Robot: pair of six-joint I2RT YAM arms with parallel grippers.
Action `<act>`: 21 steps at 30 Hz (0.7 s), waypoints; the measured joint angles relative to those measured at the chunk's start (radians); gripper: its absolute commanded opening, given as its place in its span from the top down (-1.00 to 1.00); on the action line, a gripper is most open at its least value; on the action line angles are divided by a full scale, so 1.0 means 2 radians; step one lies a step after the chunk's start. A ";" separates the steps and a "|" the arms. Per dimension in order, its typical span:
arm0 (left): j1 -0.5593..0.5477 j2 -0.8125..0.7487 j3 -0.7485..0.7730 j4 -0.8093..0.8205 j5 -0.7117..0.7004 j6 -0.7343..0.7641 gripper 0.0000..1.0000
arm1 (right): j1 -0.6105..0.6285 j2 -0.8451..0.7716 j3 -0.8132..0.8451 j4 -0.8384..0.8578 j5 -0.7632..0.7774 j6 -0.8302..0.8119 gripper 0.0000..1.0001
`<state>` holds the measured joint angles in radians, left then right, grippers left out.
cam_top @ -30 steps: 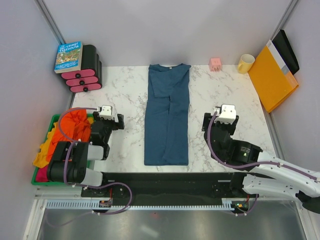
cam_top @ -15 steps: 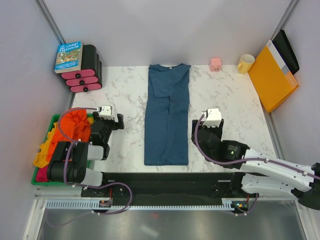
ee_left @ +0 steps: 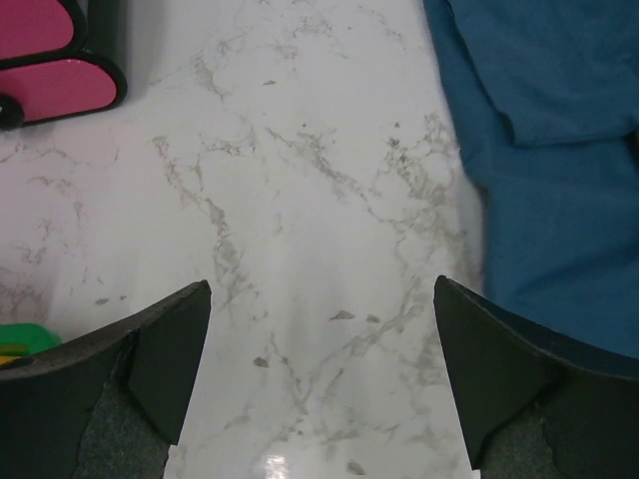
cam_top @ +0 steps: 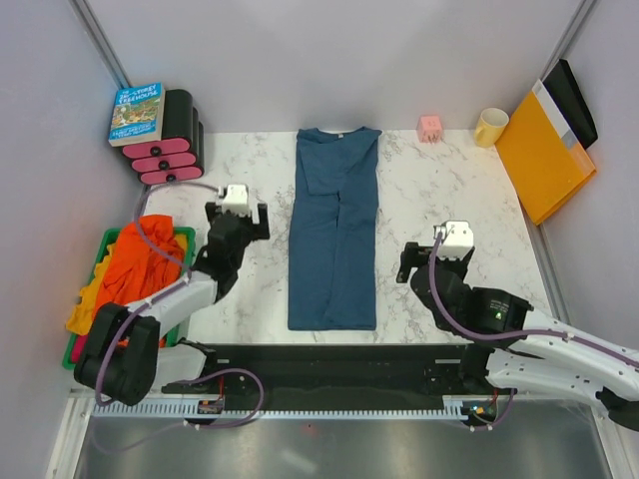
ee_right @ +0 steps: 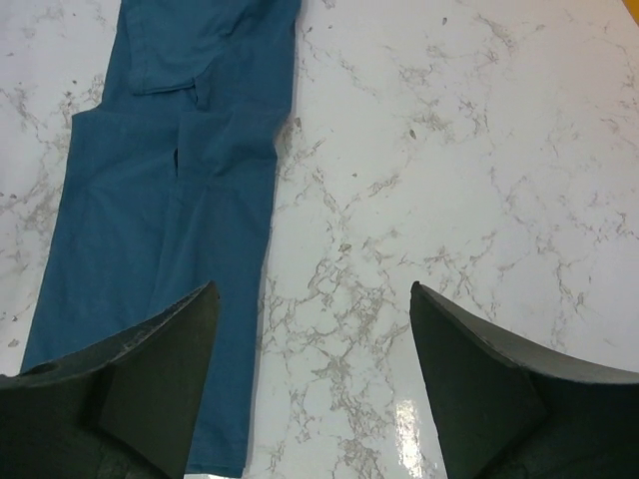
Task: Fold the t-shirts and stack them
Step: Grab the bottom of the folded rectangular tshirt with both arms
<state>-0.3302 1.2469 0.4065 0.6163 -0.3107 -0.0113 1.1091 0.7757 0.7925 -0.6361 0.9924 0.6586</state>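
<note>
While the teal t-shirt (cam_top: 334, 239) lies flat on the table (cam_top: 449, 180), long axis top-to-bottom of frame, left jaws and right jaws stand wide and empty either side of it, right nearer the hem.

The dark teal-blue t-shirt (cam_top: 334, 235) is laid flat along the middle of the marble table (cam_top: 439, 190). Its sides are folded inward into a long narrow strip, with the collar at the far end and the hem near the front edge. The orange t-shirt (cam_top: 140, 261) is heaped, crumpled, in the green bin (cam_top: 104, 242) left of the table. The yellow t-shirt (cam_top: 85, 304) is draped over the bin's outer side, and the pink-red t-shirt (cam_top: 82, 347), mostly hidden, appears to lie beneath.
</note>
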 measured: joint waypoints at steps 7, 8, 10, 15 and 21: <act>-0.105 -0.026 0.248 -0.343 0.002 -0.155 -0.99 | 0.000 0.033 -0.004 -0.010 0.002 0.007 -0.69; -0.120 -0.051 0.235 -0.370 0.008 -0.197 -0.99 | 0.000 0.043 -0.004 -0.012 0.003 0.010 -0.67; -0.131 -0.117 0.175 -0.426 0.027 -0.296 -0.99 | 0.000 0.059 -0.004 -0.016 0.003 0.014 -0.60; -0.119 -0.266 0.021 -0.530 0.093 -0.451 -0.99 | 0.000 0.061 -0.005 -0.006 -0.015 0.019 -0.43; -0.130 -0.255 0.071 -0.593 0.127 -0.509 -0.99 | 0.000 0.065 -0.010 0.001 -0.043 0.036 -0.38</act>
<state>-0.5903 0.7368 0.5476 -0.5694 -0.0570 -1.0286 1.1091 0.9051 0.7723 -0.6342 0.9054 0.7303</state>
